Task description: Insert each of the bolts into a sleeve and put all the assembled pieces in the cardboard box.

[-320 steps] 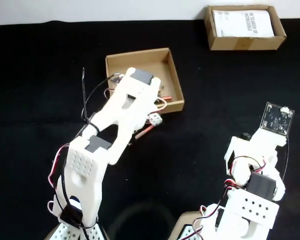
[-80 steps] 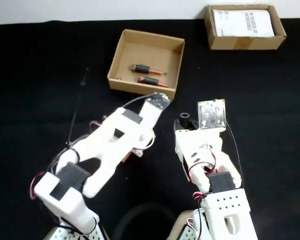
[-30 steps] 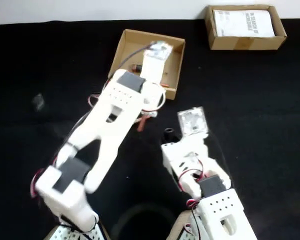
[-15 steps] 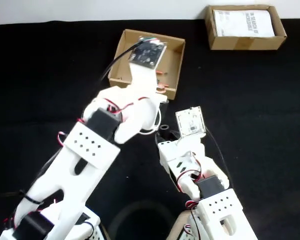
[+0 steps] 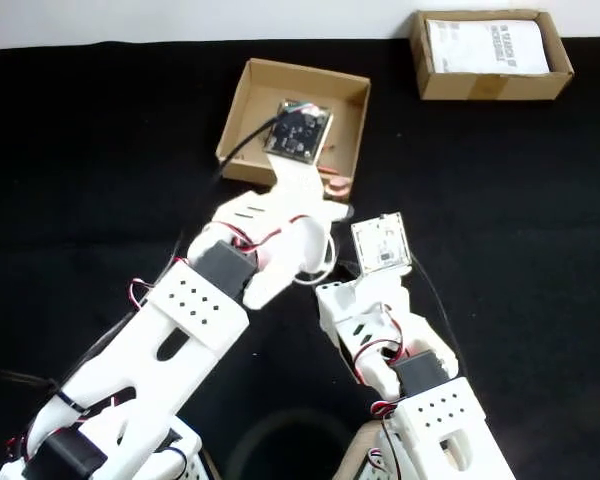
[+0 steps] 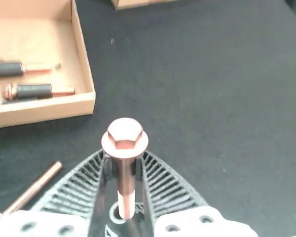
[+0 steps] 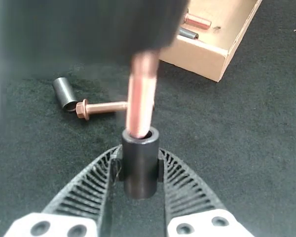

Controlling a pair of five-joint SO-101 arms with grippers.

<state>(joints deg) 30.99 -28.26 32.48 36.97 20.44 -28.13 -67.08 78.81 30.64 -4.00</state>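
1. Copper-coloured bolt (image 6: 124, 140) is sitting clamped between the left gripper's (image 6: 124, 157) fingers, its tip touching the mouth of the black sleeve (image 7: 139, 170).
2. Right gripper (image 7: 139, 154) fingers are holding that sleeve upright above the surface, near the cardboard box (image 5: 242, 100).
3. Left arm, partly over the box, is now covering the sleeve in the high view.

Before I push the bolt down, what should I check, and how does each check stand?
1. Left pincer shut on the bolt, head clear of the fingers: ok.
2. Right pincer shut on the sleeve, open end facing the bolt: ok.
3. Bolt tip at the sleeve's mouth: ok.
4. How far the bolt is in: cannot tell.
5. Room in the cardboard box beside the two assembled pieces: ok.
6. All parts used up: not ok. A loose bolt and loose sleeve lie outside the box.
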